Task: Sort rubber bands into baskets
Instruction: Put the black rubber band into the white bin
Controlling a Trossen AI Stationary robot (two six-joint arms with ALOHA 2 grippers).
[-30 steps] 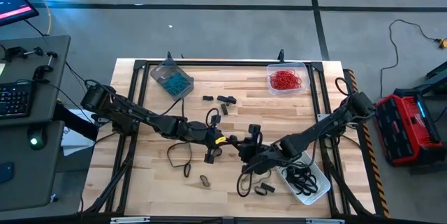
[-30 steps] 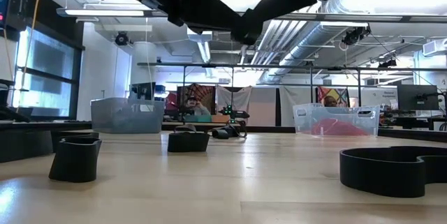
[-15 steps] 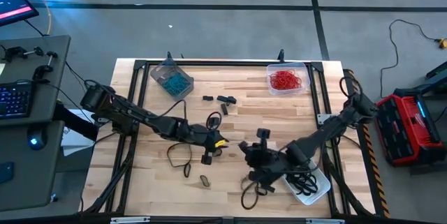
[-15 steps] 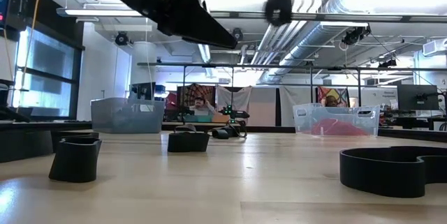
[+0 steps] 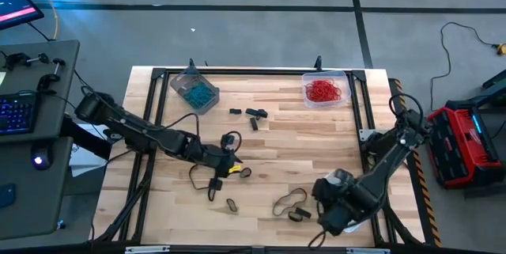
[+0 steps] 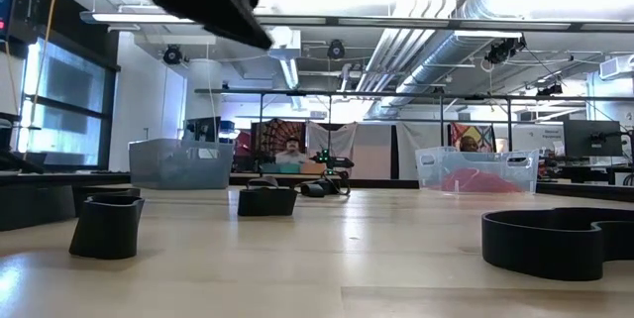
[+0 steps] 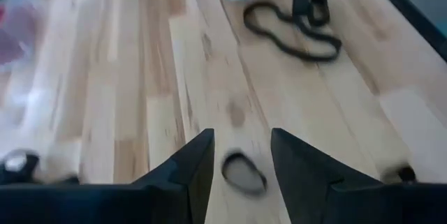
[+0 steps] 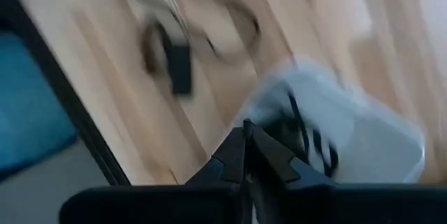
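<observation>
While your left gripper (image 7: 241,158) hangs fingers apart over a small dark band (image 7: 244,173) at table centre-left, your right gripper (image 8: 246,147), fingers together, sits above the whitish basket (image 8: 363,133) of dark bands.

The light wooden table (image 5: 277,139), built of pale planks inside a black metal frame, stands on a grey concrete floor (image 5: 237,32) crossed by dark seam lines. To one side sits a grey desk (image 5: 35,139) carrying a backlit keyboard (image 5: 16,111) and the corner of a glowing monitor (image 5: 16,5). On the opposite side a red and black case (image 5: 458,143) lies on the floor, with a loose cable (image 5: 455,48) nearby. The low view shows an open workshop with exposed ceiling ducts (image 6: 436,21), bright strip lights (image 6: 158,18) and large windows (image 6: 69,100).
</observation>
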